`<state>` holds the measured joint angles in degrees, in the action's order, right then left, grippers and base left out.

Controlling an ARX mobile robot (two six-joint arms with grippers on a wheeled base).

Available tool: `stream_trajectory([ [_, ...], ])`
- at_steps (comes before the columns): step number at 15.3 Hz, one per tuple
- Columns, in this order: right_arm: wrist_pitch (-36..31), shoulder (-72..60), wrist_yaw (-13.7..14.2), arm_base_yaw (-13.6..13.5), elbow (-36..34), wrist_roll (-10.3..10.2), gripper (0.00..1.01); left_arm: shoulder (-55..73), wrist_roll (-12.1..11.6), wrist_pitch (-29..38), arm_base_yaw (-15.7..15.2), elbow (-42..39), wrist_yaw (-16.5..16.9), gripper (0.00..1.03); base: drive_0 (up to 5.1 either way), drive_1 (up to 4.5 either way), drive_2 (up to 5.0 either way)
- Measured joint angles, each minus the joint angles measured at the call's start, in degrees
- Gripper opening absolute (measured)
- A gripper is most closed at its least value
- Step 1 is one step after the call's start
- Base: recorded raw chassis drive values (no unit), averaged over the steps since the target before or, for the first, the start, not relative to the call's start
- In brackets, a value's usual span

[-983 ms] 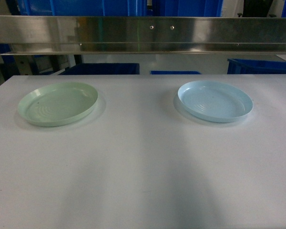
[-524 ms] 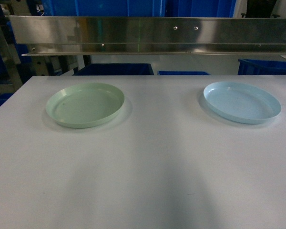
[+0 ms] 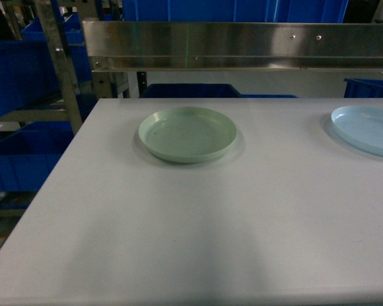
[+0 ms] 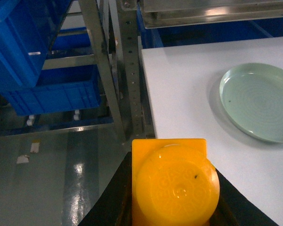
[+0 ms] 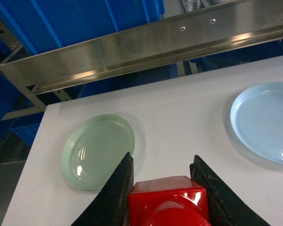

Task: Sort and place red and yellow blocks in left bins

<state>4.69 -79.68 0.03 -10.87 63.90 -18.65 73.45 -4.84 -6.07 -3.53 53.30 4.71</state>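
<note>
Head view: the green plate (image 3: 187,134) now sits near the middle of the white table (image 3: 210,223) and the pale blue plate (image 3: 367,130) is at the right edge; both have slid right across the last second, so the robot is swinging left. Blue bins (image 3: 22,80) on the metal rack (image 3: 57,64) have come into sight at far left. Neither hand shows here.

Left wrist view: the left hand (image 4: 172,197) is closed on the yellow block (image 4: 172,181), held over the table's left edge, with bins to its left.

Right wrist view: the right hand (image 5: 162,188) grips the red block (image 5: 169,200) above the table. Dropping both off looks some way off.
</note>
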Motion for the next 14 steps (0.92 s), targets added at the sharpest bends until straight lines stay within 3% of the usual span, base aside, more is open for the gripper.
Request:
stream_trajectory([
  [10,0.04,-0.07,0.0,0.0,0.0,0.0,0.29,0.0,0.07,-0.15,-0.07,-0.02,0.0,0.27,-5.0,2.19,2.7],
  [14,0.02,0.02,-0.02,0.0,0.0,0.0,0.29,0.0,0.09,-0.28,-0.07,-0.02,-0.07,0.27,-4.4,4.22,0.2],
])
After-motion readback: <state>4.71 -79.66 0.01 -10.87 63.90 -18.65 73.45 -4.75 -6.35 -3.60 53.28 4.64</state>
